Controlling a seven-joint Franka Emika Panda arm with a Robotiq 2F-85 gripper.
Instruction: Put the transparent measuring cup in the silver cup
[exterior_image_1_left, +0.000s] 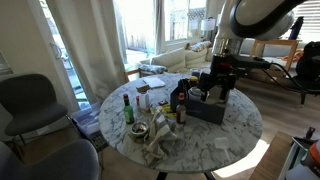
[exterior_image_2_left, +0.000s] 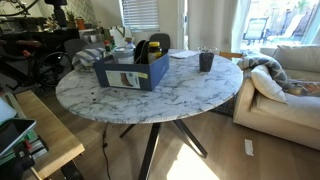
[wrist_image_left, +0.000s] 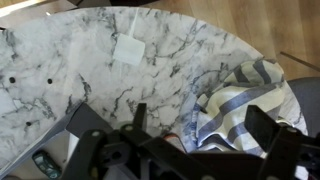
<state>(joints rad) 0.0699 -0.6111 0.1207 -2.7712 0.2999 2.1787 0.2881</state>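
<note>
My gripper (exterior_image_1_left: 222, 88) hangs above the blue caddy box (exterior_image_1_left: 207, 108) on the round marble table (exterior_image_1_left: 235, 130). In the wrist view its two dark fingers stand wide apart, open and empty (wrist_image_left: 205, 125), over the table edge. A dark metallic-looking cup (exterior_image_2_left: 205, 61) stands upright on the table beyond the blue caddy box (exterior_image_2_left: 130, 68); it may be the silver cup. I cannot pick out the transparent measuring cup with certainty; a pale see-through item (exterior_image_2_left: 122, 52) shows behind the box. My gripper is not seen in that exterior view.
Bottles (exterior_image_1_left: 128, 108), a dark jar (exterior_image_1_left: 180, 100) and crumpled papers (exterior_image_1_left: 160, 140) crowd one side of the table. A white paper square (wrist_image_left: 130, 48) lies on the marble. A striped cloth (wrist_image_left: 250, 100) lies on the table, with a sofa (exterior_image_2_left: 285, 85) beyond. Grey chairs (exterior_image_1_left: 30, 100) stand nearby.
</note>
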